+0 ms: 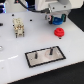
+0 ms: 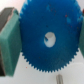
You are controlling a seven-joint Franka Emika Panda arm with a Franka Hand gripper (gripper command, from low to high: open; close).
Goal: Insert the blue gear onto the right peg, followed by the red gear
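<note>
Blue gear (image 2: 47, 40): clamped in the tool (image 1: 56, 19), upper right of exterior view, not yet on right peg (image 1: 49, 50). Red gear (image 1: 59, 32): on bench (image 1: 15, 55), awaiting its turn.

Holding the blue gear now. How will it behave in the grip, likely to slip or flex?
The blue gear looks like rigid plastic, so flex seems unlikely. The fingers press on its toothed rim, so it may pivot between them. It appears thin and probably light.
</note>
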